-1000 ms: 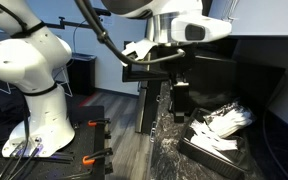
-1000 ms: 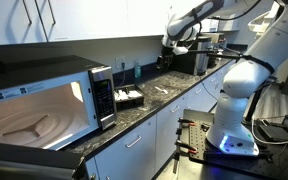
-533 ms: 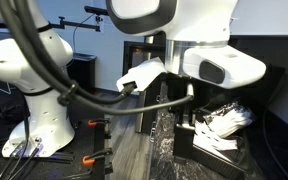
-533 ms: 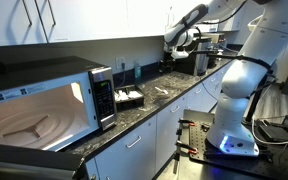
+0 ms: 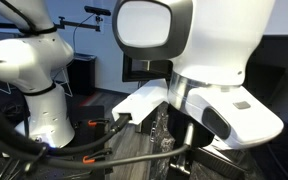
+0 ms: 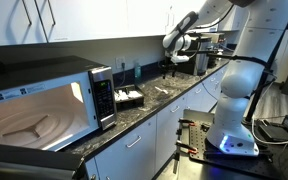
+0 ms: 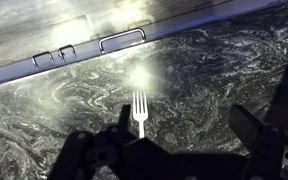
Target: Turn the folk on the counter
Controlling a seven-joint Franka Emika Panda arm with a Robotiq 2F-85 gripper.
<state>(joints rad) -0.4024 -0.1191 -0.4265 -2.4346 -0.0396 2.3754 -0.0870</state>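
In the wrist view a silver fork (image 7: 139, 110) lies flat on the glossy black marbled counter (image 7: 219, 70). Its tines point toward the counter's front edge and its handle runs under the shadow of my gripper. My gripper (image 7: 184, 130) is open and empty above the counter. Its left finger is right beside the fork and its right finger is far off to the right. In an exterior view the gripper (image 6: 170, 64) hangs over the far part of the long counter (image 6: 174, 100). The fork shows as a small white shape there. In the close exterior view the white arm (image 5: 199, 60) blocks most of the scene.
A microwave (image 6: 44, 100) stands on the near counter. A black tray (image 6: 130, 97) with utensils sits beside it. Dark appliances (image 6: 199, 60) stand at the far end. In the wrist view the counter's front edge with drawer handles runs just behind the fork.
The arm has swung closer to the exterior camera and now fills that view, hiding the counter and tray there. In the wide view the gripper has moved right and lower over the counter.
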